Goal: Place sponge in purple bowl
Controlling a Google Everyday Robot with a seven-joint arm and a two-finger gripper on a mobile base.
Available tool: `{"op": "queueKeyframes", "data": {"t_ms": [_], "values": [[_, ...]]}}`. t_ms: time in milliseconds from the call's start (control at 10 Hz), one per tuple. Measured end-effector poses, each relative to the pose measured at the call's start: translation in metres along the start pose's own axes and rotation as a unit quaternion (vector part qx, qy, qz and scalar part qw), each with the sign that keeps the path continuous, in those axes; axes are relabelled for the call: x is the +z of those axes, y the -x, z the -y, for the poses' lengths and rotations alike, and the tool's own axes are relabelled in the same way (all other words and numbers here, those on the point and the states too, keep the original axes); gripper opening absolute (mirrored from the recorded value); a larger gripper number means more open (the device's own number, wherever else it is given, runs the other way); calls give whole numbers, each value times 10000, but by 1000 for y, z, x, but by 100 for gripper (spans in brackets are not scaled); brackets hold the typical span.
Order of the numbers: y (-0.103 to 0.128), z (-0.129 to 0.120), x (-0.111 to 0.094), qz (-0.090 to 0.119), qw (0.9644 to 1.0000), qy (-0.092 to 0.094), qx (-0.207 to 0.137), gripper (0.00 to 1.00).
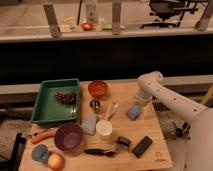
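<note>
The jaws hang at the end of the white arm (172,100), low over the far right part of the table (156,131). Right under them, on their camera side, sits the sponge (134,112), flat on the table. Whether they touch it, I cannot tell from here, but they stand apart. The purple bowl (68,136) is well away from the jaws, off to the picture's left and nearer the camera. Between jaws and bowl stand a white cup (104,128) and a pale grey-blue cloth (90,124), the cloth just beside the bowl's rim. Farther back than the bowl, left of the jaws, an orange-red bowl (98,88) sits just beside a green tray (46,111). Nearer the camera than the jaws lies a black block (142,146).
</note>
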Motion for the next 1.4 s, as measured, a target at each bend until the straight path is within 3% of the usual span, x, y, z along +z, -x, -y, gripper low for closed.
{"op": "queueKeyframes", "data": {"t_ms": [400, 700, 1100, 1400], "values": [[14, -4, 6, -22, 9995, 55, -321, 76], [17, -4, 6, -6, 9991, 52, -424, 50], [20, 1, 1, 41, 9983, 72, -568, 8], [31, 10, -11, 67, 9960, 51, -885, 0]]}}
